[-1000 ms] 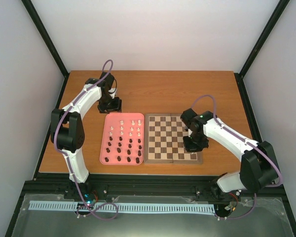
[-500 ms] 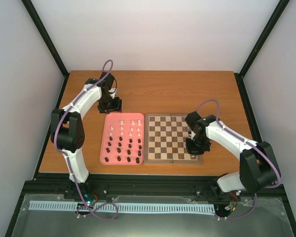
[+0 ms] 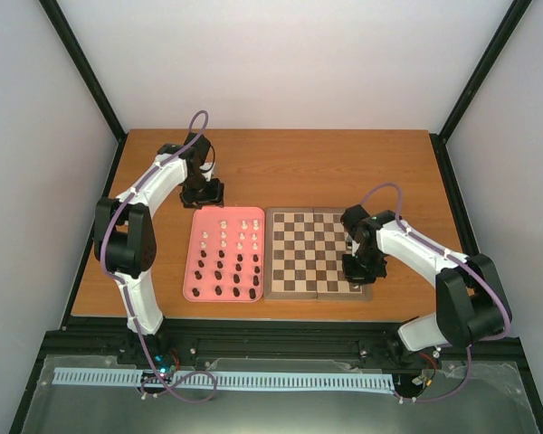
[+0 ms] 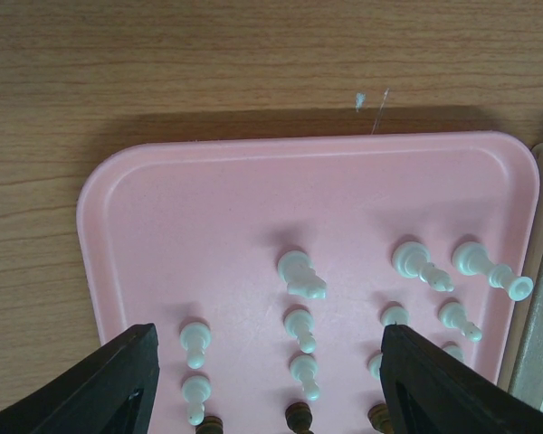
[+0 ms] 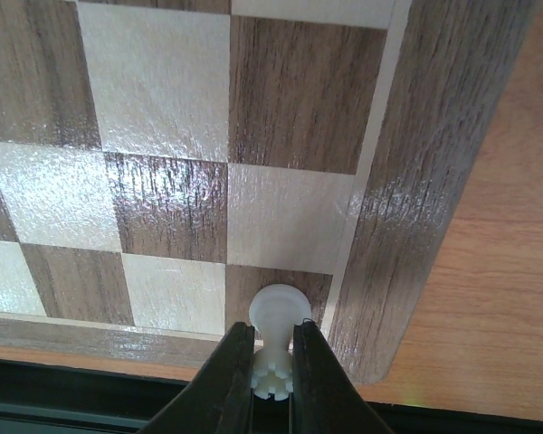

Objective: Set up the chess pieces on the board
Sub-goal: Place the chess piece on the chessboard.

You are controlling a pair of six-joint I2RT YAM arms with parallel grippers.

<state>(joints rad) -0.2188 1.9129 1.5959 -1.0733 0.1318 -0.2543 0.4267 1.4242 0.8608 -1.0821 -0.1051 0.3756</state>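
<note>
Cream in colour, with a round foot and a notched crown, one chess piece (image 5: 275, 318) is clamped between the right fingers (image 5: 228, 375), which are closed tight on its crown. It is held foot-first over the dark corner square of the board (image 5: 154, 136), just inside the brown border at the near right corner; whether the foot is touching the wood cannot be told. The board is seen as a square of light tan and dark brown checks with a visible wood grain, laid on the orange-brown worktop (image 3: 299, 167) in front of the right arm. Just beside its left edge a pink tray (image 4: 163, 208) with a raised rim and rounded corners is set. The white pieces (image 4: 300, 274) are stood in rows in the far half of the tray and the dark brown pieces (image 3: 228, 276) in the near half, each small and upright. The left fingers (image 4: 118, 380) are held wide apart above the far end of the tray, closed on nothing.
</note>
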